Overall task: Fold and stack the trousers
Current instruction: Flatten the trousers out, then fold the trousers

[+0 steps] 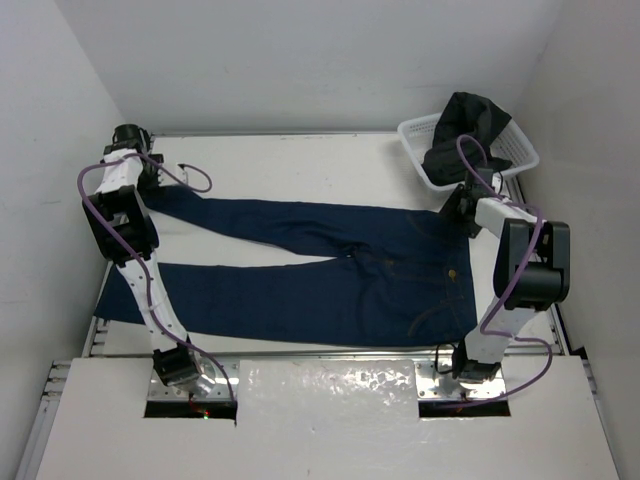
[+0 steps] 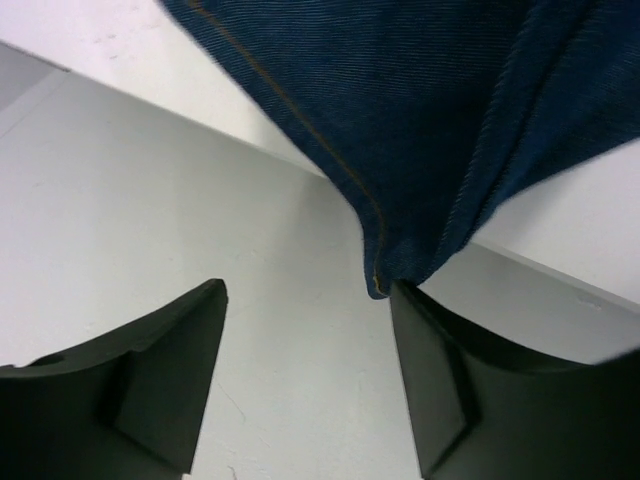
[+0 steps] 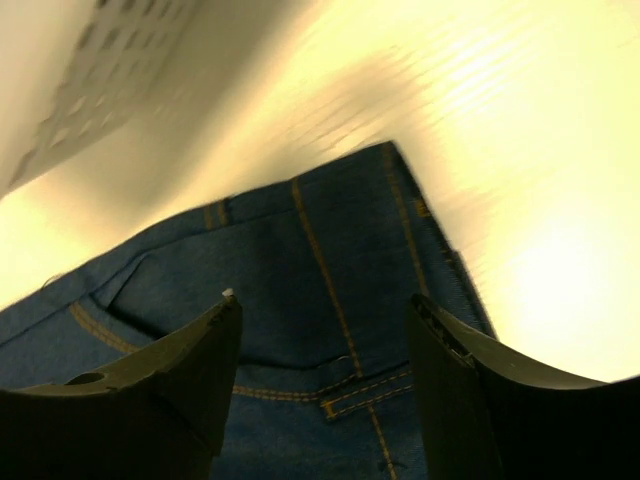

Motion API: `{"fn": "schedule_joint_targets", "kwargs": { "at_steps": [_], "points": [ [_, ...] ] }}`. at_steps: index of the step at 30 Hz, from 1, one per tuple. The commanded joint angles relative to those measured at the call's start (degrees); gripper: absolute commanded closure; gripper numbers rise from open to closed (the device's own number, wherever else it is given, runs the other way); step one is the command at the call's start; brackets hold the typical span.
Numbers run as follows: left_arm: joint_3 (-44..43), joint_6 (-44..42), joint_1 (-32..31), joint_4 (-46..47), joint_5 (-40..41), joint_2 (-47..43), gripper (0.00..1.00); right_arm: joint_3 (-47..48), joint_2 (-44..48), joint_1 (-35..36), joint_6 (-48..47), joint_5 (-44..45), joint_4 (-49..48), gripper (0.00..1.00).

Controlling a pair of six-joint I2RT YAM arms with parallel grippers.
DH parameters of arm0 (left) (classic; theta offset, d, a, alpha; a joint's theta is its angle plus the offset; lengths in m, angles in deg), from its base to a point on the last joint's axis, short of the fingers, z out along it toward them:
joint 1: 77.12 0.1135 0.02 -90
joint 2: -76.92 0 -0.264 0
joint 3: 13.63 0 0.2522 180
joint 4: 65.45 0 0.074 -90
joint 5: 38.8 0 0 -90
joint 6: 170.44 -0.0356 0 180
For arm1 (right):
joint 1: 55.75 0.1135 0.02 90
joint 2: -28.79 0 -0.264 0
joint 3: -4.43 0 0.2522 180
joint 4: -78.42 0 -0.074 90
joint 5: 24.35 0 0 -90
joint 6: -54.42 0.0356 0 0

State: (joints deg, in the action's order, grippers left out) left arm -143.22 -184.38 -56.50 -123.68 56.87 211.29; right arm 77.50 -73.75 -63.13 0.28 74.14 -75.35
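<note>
Where the far leg ends near the far left corner of the worktop (image 1: 300,160), the left claw (image 2: 308,300) stands with its fingers (image 2: 150,380) well apart and nothing clamped between them; the hem corner of that leg, edged with tan stitching, comes down just beside the tip of one finger, and whether it touches cannot be told. The trousers (image 1: 330,270) lie spread flat across the middle of the worktop, dark navy denim, legs to the left and waist to the right; the near leg runs along the near edge with its hem at the left edge; the far leg slants away from it toward the far left corner, so that a wedge of white worktop shows between the two; the waistband lies close to the right edge, with tan pocket seams showing on the cloth beside it. At the far corner of the waistband the right claw (image 3: 325,305) is held over the denim, jaws wide apart and gripping nothing; its wrist view shows the waistband corner and its tan seams in the gap. On the far right corner sits a white basket (image 1: 512,150); a dark garment (image 1: 465,125) hangs over its rim.
</note>
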Motion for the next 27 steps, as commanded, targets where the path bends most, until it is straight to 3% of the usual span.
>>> {"fn": "schedule_joint_targets", "kwargs": {
  "at_steps": [1,6,14,18,19,22,27],
  "points": [
    [-1.94,-3.10,0.56,-4.21,-1.02,-0.07,0.35,2.12,-0.11,-0.53,1.94,2.93,-1.13,0.37],
    [-4.23,-6.18,0.65,-9.76,1.35,-0.42,0.26,4.67,-3.53,-0.62,2.03,3.46,0.01,0.36],
    [1.84,-3.46,-0.06,0.96,1.89,-0.60,0.22,10.29,-10.30,-0.62,0.44,5.40,2.73,0.37],
    [2.54,-2.15,-0.06,3.15,1.01,-0.16,0.25,10.04,-11.28,-0.62,2.37,5.13,2.30,0.69],
    [2.80,-2.14,-0.06,4.12,0.92,-0.16,0.27,9.60,-11.02,-0.62,2.55,5.04,1.17,0.80],
    [4.38,-1.09,-0.06,7.45,0.57,-0.16,0.35,8.28,-10.14,-0.62,2.20,5.22,0.02,0.97],
    [6.57,1.27,0.21,10.35,-2.06,-2.43,0.63,6.97,-8.91,-0.97,2.02,4.78,-0.77,1.00]
  ]
}}
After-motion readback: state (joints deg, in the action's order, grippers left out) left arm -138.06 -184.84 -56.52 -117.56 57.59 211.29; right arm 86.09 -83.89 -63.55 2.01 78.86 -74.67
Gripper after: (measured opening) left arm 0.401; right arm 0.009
